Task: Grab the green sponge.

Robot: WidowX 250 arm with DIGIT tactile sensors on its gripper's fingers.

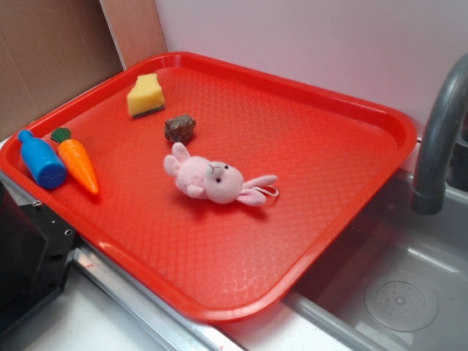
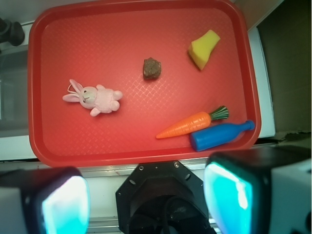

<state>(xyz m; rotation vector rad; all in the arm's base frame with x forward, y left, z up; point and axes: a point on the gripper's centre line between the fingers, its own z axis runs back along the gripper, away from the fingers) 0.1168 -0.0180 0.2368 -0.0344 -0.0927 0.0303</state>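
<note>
**Sponge sits far across the tray from your spread jaws**

Your gripper [image 2: 146, 195] hangs off the near edge of the red tray [image 2: 136, 156] in the wrist view, outside the rim. Its two fingers, with their glowing teal pads [image 2: 228, 191], stand wide apart at the bottom of the frame, holding nothing between them.

The green sponge [image 2: 204, 48] lies on the tray's floor toward the far right in the wrist view, well apart from your jaws and beyond the carrot and bottle. In the exterior view you find the sponge [image 1: 145, 95] near the tray's back left corner, clear of the rim.

Look at it closely: a small wedge of foam, almost wholly yellow, wider at one end than the other. In the exterior view a thin dark layer runs along its lower edge against the tray. It touches none of its neighbours.

The brown lump [image 2: 152, 68] rests near it, toward the tray's middle. The toy carrot [image 2: 187, 125] and the blue bottle [image 2: 219, 135] lie side by side, touching or nearly so, against the near right rim. The pink plush bunny [image 2: 95, 97] lies on the left half of the tray.
</note>
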